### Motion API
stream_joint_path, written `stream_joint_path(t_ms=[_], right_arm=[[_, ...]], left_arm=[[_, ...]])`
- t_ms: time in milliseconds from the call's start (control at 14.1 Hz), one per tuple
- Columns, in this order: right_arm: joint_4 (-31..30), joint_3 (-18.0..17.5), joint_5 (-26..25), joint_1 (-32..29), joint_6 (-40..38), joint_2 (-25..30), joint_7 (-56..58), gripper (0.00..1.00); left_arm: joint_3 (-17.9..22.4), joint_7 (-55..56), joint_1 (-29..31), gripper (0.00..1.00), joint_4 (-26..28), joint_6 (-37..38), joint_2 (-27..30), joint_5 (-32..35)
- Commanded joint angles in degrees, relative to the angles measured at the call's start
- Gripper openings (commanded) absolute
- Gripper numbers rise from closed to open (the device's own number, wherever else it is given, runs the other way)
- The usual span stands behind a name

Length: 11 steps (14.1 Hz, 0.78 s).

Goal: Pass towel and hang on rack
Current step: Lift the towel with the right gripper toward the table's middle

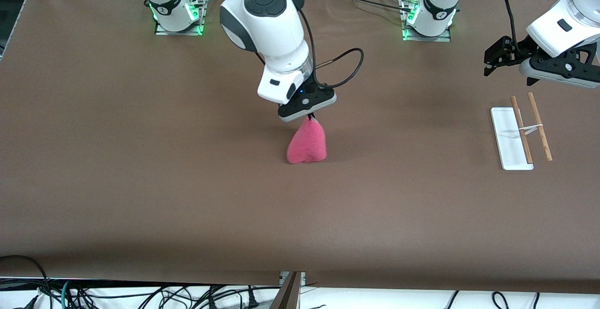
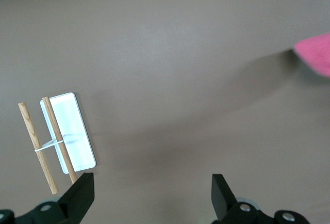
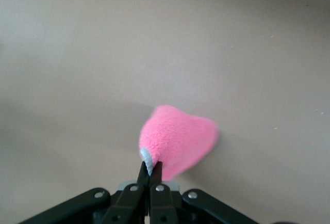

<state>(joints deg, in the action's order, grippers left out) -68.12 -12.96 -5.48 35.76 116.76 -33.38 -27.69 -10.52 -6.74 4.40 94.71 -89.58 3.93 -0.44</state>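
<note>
- Near the middle of the surface, the right claw pinches the towel by its top corner.
- It looks soft, light and floppy, so take another corner.
- Over the rack, the left claw waits, spread wide.

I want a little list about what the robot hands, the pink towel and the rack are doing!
right hand: shut on one corner of the towel, over the middle of the table
towel: pink, hanging from the right hand, its lower end clear of the table
left hand: open, empty, waiting in the air by the rack
rack: toward the left arm's end of the table, white base, two wooden rods, nothing on it
handover: not yet done
</note>
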Motion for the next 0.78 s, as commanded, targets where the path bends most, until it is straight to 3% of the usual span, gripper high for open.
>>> stream_joint_path(t_ms=[0, 711], right_arm=[[2.1, -0.1, -0.4, 0.5, -0.9, -0.5, -2.1, 0.0], [2.2, -1.0, -0.3, 0.5, -5.8, 0.9, -3.0, 0.0]], left_arm=[[-0.2, 0.7, 0.2, 1.0, -1.1, 1.1, -0.4, 0.0], [-0.1, 0.7, 0.7, 1.0, -1.2, 1.0, -0.3, 0.0]])
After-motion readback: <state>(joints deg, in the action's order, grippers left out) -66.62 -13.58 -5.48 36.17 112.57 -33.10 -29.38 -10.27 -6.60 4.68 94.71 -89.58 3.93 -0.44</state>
